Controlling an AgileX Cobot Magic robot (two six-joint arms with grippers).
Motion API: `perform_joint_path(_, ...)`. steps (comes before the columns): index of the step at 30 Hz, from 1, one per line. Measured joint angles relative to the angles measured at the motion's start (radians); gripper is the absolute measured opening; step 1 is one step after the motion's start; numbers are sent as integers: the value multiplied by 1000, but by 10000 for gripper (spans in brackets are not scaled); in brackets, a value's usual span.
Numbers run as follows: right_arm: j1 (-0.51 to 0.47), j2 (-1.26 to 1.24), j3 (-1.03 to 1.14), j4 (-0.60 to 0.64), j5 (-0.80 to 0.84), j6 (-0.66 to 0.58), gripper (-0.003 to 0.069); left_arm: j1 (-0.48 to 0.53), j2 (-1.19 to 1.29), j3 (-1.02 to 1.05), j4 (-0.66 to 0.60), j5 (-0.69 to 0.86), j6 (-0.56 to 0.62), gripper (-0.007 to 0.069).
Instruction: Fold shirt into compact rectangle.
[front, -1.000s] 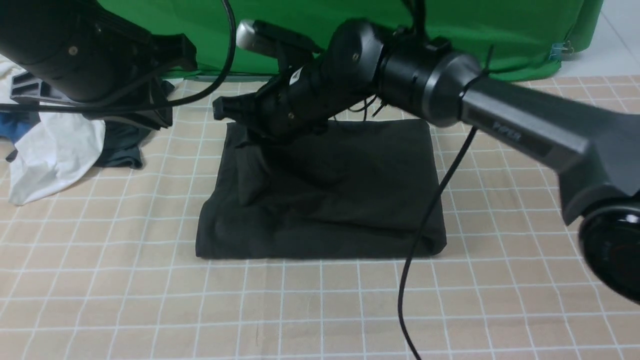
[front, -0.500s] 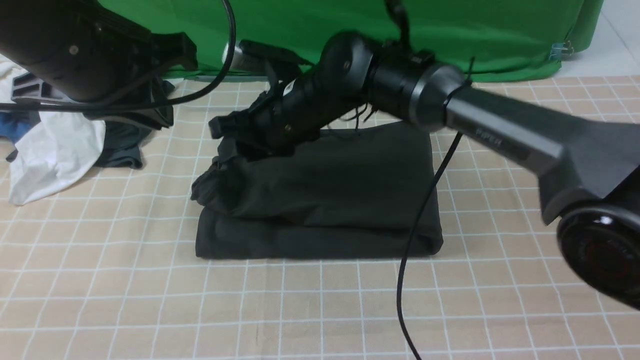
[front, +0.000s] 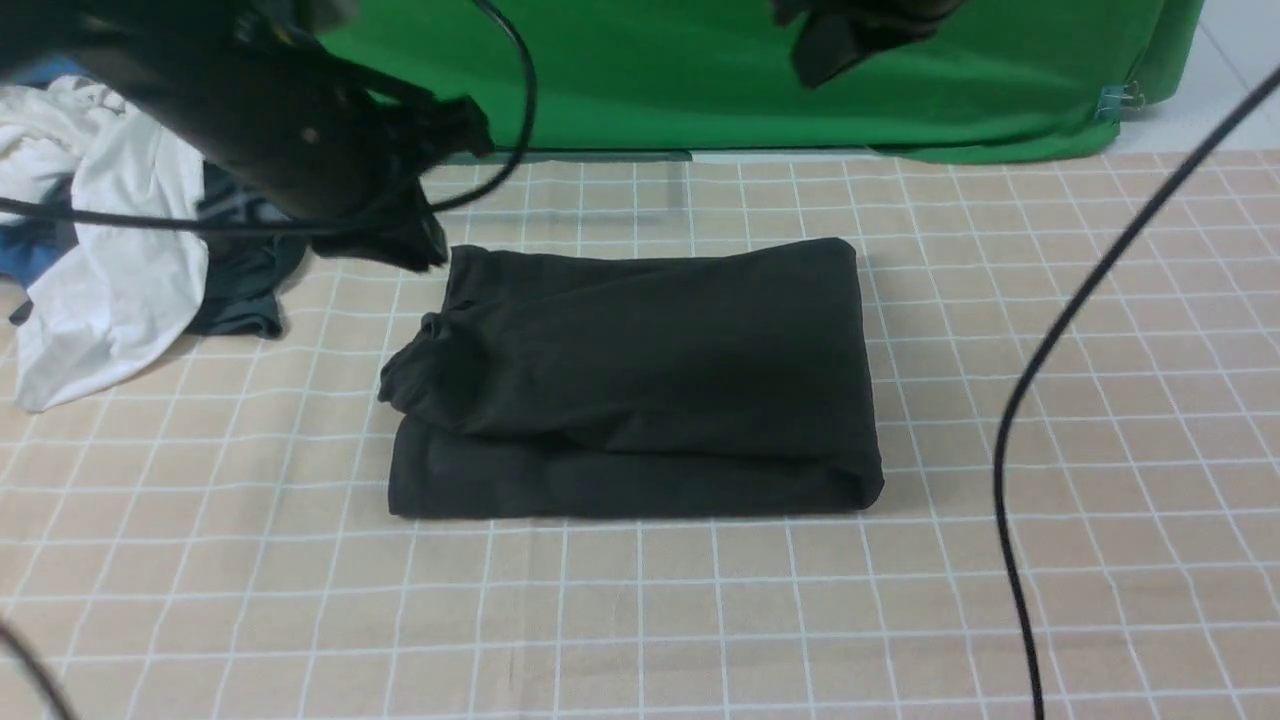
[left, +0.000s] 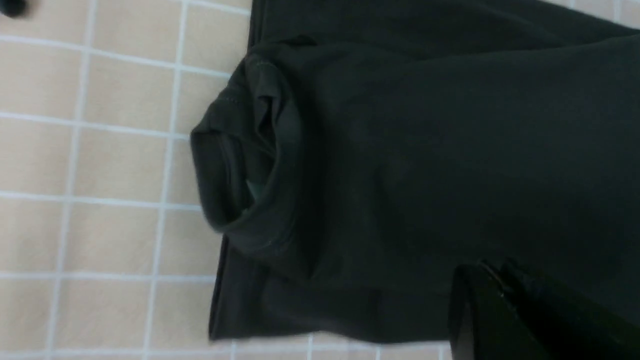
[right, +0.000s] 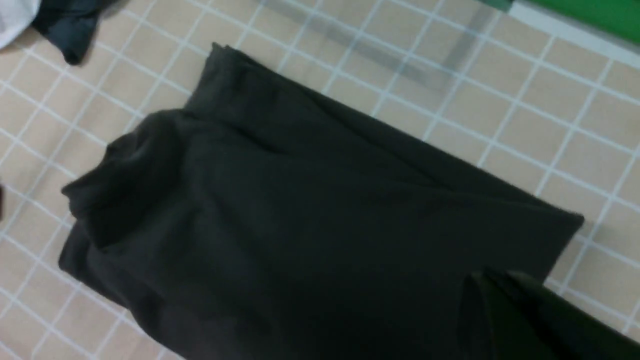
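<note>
The black shirt (front: 640, 380) lies folded as a rough rectangle on the checked cloth, its top layer bunched into a rolled lump at its left edge (front: 425, 365). No logo or print shows. My left gripper (front: 405, 240) hovers just past the shirt's far left corner; in the left wrist view its fingers (left: 492, 280) are pressed together, empty, above the shirt (left: 400, 150). My right gripper (front: 835, 40) is raised high at the top of the front view. Its fingertips (right: 482, 282) are shut and empty over the shirt (right: 300, 225).
A white garment (front: 110, 270), a smaller dark grey garment (front: 240, 295) and a bit of blue cloth (front: 30, 255) lie piled at the far left. A green backdrop (front: 700, 80) closes the back. A black cable (front: 1030, 420) hangs at the right.
The right gripper let go of the shirt's left edge and rose out toward the top of the view. The left arm swung in toward the shirt's far left corner. The top layer settled, bunched at left.
</note>
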Motion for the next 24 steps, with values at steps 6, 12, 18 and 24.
perform_joint_path(6, 26, -5, 239, 24, -8, -10, 38, 0, 197, 0, 0, -53, 7, 47)
perform_joint_path(12, 63, 36, 415, 32, -87, -18, 38, 0, 301, 0, 91, 26, -62, 47)
perform_joint_path(18, 63, 71, 535, -4, -123, -15, 38, 0, 304, 0, 168, 65, -144, 47)
perform_joint_path(24, 63, 71, 584, -46, -132, -10, 38, 0, 300, 0, 168, 132, -162, 47)
